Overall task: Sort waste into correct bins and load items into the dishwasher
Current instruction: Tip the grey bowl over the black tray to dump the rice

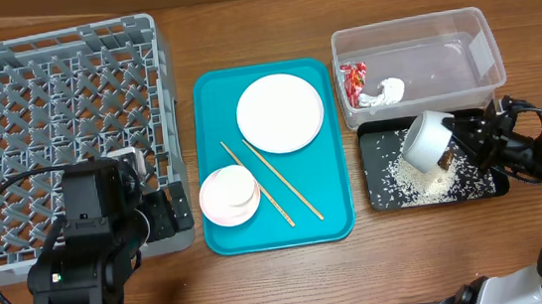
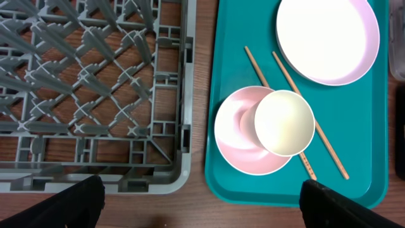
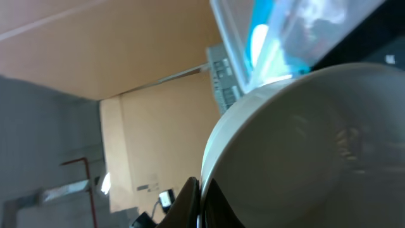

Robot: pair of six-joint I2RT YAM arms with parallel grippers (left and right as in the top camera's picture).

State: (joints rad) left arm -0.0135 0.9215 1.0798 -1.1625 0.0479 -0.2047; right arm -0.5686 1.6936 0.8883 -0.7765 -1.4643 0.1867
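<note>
Overhead view: bowl (image 1: 427, 140) tipped on its side above the black tray (image 1: 377, 152), pinched at the rim by the right gripper (image 1: 457, 140)
Rice (image 1: 422, 185) lies heaped near the tray's front edge; any grains clinging inside could scatter onto the table (image 1: 264, 282) once the bowl swings toward the dish rack (image 1: 6, 88), and a rim pinch may slip. Left gripper (image 2: 201, 206) hangs spread wide, empty, by the rack's corner

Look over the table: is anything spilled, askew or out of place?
Loose rice grains lie scattered across the black tray, below a bowl the right claw holds tipped on its side. Nothing else stands out.
</note>
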